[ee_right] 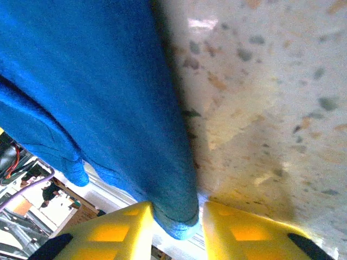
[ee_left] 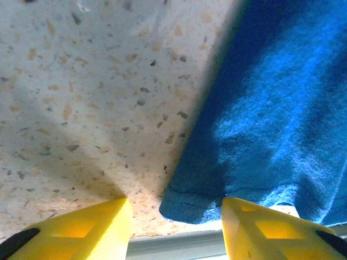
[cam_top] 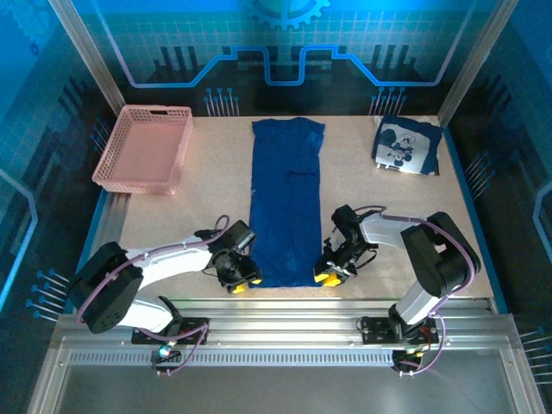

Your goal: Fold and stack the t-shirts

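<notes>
long blue t-shirt (cam_top: 286, 203) lies flat in the middle of the speckled table (cam_top: 216, 172), folded lengthwise, hem toward the arms. soft, light, limp; should be taken by the hem corners. wrist views show the grips: right gripper (ee_right: 176, 212) is closing on one corner, left gripper (ee_left: 176, 210) gapes astride the other. top view adds the folded cartoon-print t-shirt (cam_top: 407, 145) far right and the pink basket (cam_top: 142, 148) far left.

Lab cell: aluminium frame (cam_top: 285, 328), printed backdrop (cam_top: 276, 34)
</notes>
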Robot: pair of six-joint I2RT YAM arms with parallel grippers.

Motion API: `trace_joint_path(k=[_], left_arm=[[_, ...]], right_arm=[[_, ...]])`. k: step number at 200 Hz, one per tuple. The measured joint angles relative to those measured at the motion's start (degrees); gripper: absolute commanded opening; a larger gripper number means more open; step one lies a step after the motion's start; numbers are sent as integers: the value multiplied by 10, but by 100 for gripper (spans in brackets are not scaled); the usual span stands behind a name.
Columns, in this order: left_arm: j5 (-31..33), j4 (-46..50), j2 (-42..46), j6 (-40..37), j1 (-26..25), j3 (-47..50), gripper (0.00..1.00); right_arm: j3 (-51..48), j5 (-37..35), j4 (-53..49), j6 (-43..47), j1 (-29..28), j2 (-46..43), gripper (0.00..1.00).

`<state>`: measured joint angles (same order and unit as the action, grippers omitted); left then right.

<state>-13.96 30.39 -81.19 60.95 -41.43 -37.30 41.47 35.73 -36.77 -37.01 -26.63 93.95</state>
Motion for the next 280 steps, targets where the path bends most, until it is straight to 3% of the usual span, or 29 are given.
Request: trace_joint_path(k=[42, 76, 120, 178, 212, 280], left_arm=[[0, 35, -35, 2, 0, -29, 34], [-2, 49, -57, 0, 0, -50, 17], [-13, -35, -91, -21, -8, -98, 0], [8, -15, -6, -31, -8, -98, 0], [16, 4, 3, -37, 1, -101, 0], [19, 26, -12, -96, 133, -231, 0]], right_arm=[[10, 1, 26, 6, -12, 15, 19], [15, 3, 41, 10, -15, 22, 10], [21, 3, 34, 13, -16, 24, 5], [34, -15, -28, 23, -26, -17, 0], [104, -37, -79, 26, -25, -40, 0], [302, -59, -122, 52, 49, 8, 0]])
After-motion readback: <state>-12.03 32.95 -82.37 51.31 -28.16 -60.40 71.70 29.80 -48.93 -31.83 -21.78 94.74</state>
